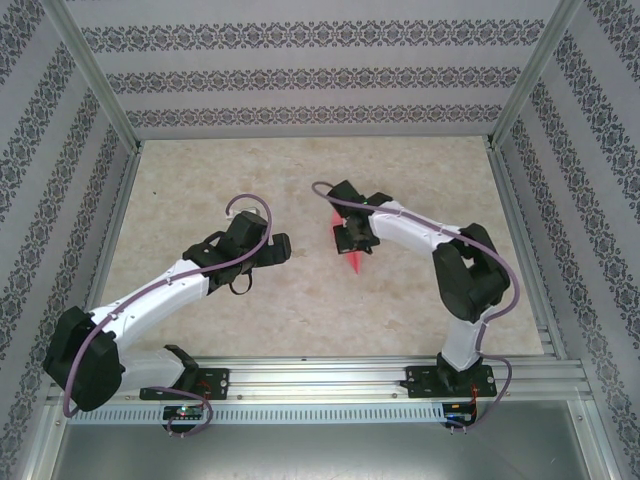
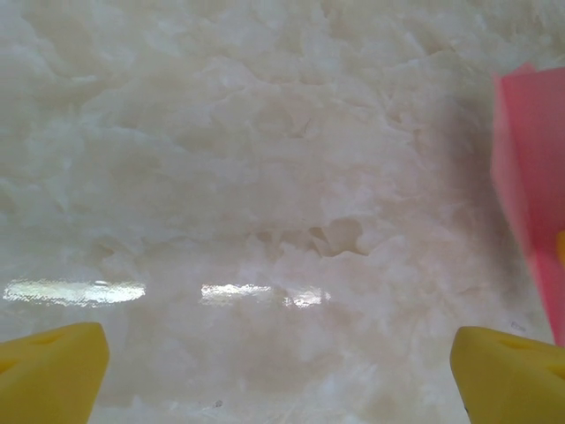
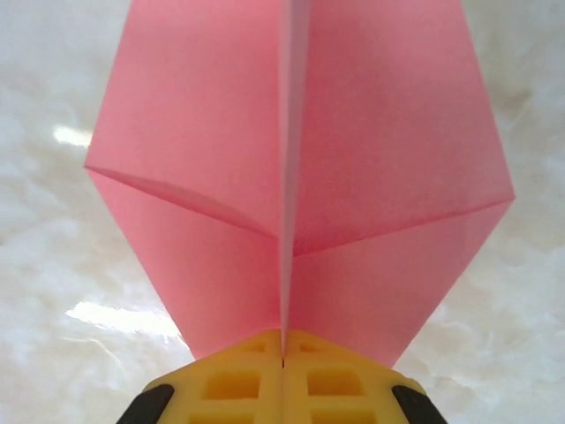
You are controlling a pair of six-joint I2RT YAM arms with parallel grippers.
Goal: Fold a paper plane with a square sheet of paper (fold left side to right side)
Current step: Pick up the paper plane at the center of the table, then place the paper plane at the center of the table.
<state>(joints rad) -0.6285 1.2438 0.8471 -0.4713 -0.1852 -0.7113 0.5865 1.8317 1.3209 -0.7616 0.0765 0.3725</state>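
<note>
Your right gripper (image 3: 283,353) has its jaws pressed together on the central fold of the paper plane (image 3: 371,159). The yellow pads (image 3: 238,384) meet right on the crease, so the two pink halves spread out evenly on either side. I judge that grip is chosen to keep the lengthwise fold sharp and the diagonal creases lined up.

From above, the paper plane (image 1: 354,262) sits under the right gripper (image 1: 352,240) near the middle of the table (image 1: 200,180), a little toward its right edge. I cannot tell from that view whether its tip rests on the surface.

Your left gripper (image 1: 275,250) sits just to the left with its jaws spread wide and nothing between them. It faces the paper plane, whose pink edge (image 2: 530,177) shows at the right of the left wrist view. It looks placed there so you can bring the left side over toward the right while the right gripper anchors the crease.
</note>
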